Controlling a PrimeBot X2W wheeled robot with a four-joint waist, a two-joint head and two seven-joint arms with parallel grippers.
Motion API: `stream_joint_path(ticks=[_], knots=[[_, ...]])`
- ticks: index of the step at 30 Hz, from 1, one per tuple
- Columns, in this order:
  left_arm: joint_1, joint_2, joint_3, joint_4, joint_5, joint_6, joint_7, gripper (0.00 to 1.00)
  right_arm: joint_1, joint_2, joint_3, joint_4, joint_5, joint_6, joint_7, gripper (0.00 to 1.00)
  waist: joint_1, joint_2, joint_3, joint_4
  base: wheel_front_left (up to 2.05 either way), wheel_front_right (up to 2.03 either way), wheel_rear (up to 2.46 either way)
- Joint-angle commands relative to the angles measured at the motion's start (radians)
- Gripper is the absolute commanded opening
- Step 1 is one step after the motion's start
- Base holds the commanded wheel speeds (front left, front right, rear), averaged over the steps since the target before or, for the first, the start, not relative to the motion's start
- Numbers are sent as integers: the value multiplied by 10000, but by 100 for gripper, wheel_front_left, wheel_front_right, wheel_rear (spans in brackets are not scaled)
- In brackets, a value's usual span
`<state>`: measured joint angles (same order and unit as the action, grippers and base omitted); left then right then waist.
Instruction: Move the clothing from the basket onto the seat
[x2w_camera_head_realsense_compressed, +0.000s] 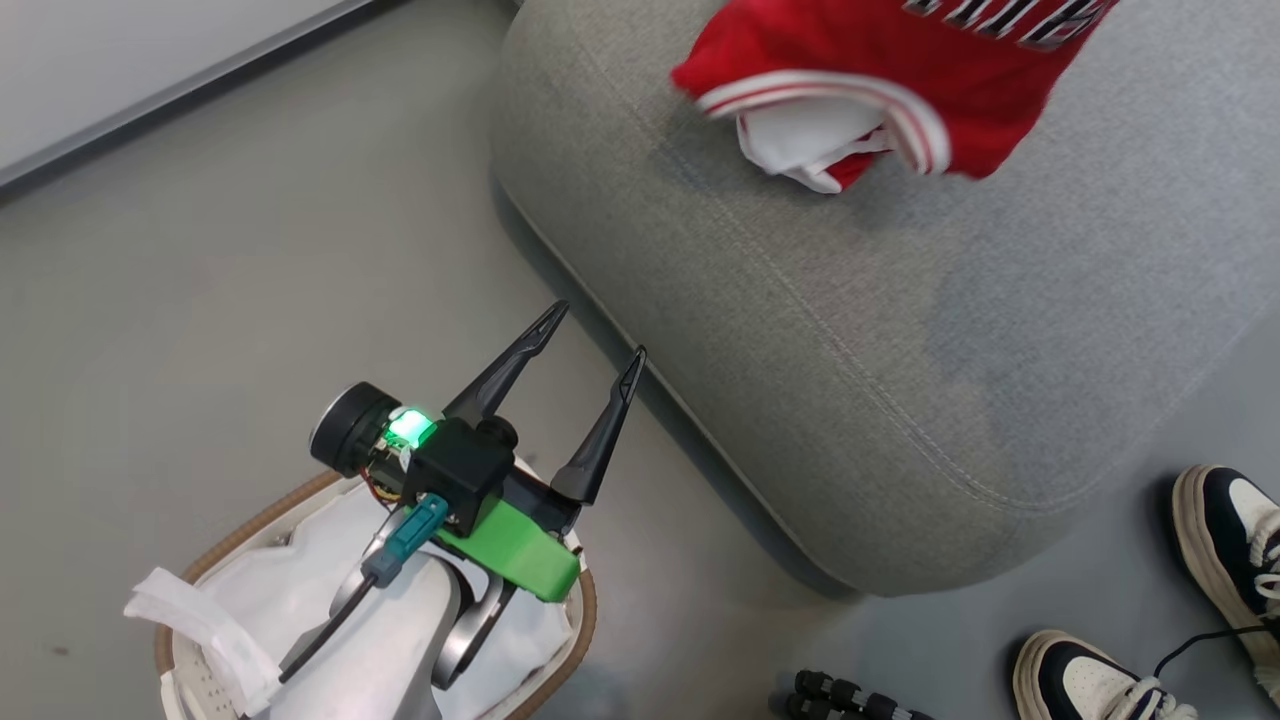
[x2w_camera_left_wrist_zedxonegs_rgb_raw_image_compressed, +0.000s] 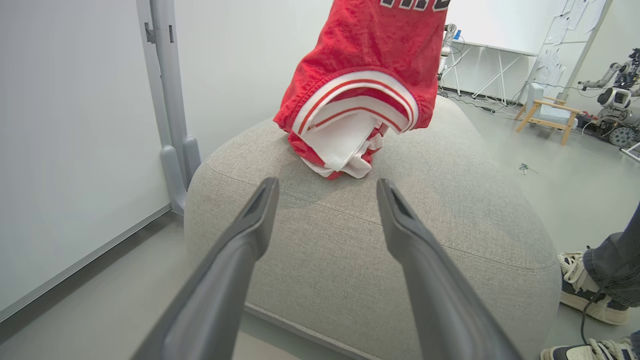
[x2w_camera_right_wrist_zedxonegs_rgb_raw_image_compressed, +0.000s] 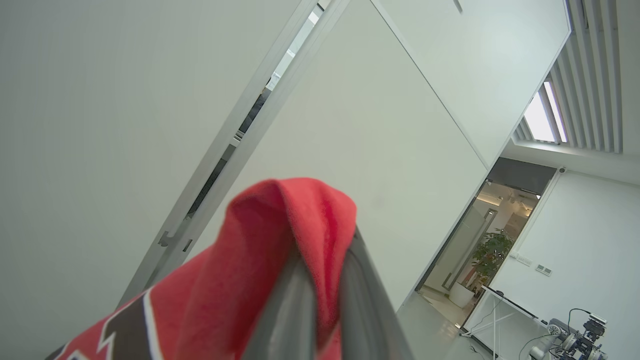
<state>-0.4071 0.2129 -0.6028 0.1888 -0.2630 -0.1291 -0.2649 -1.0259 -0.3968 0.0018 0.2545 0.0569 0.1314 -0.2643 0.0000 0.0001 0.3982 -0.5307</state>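
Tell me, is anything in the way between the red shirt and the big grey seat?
Nothing visible is. The red shirt hangs from the shut right gripper, and its lower end is resting on the grey seat.

Near half of seat (x2w_camera_head_realsense_compressed: 900, 330) bare; clothing (x2w_camera_head_realsense_compressed: 950, 90) beyond.

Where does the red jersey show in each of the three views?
Head view: red jersey at top right, over the seat.
Left wrist view: jersey top centre, hanging over the seat.
Right wrist view: jersey bottom centre-left, pinched in the right gripper.
Shared landmark: its black-and-white lettering.
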Motion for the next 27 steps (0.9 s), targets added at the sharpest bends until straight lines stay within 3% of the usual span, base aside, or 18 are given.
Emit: stream_joint_path(ticks=[1,8,17,26,27], knots=[[-197,156,-3,-51,16,-28,11,100,-285,-128,-250,220,-247,-14,-2,0,0,-1,398,367,0,0,0],[-795,426,-278,-190,-5,-28,10,100,-1136,-318,-1549,1623,-1267,-14,0,0,0,-1,1501,1079,0,0,0],[-1500,718,-609,-533,-23,-28,10,100,-274,574,-2447,2508,-1753,-14,0,0,0,-1,2646,1851,0,0,0],[-1793,766,-758,-590,-126,-28,10,100,1424,1621,-3624,3081,-1990,-14,0,0,0,-1,2952,2205,0,0,0],[-1802,739,-795,-619,-129,-28,10,100,1694,1744,-3792,3145,-2040,-13,0,12,0,-1,2904,2211,0,0,0]])
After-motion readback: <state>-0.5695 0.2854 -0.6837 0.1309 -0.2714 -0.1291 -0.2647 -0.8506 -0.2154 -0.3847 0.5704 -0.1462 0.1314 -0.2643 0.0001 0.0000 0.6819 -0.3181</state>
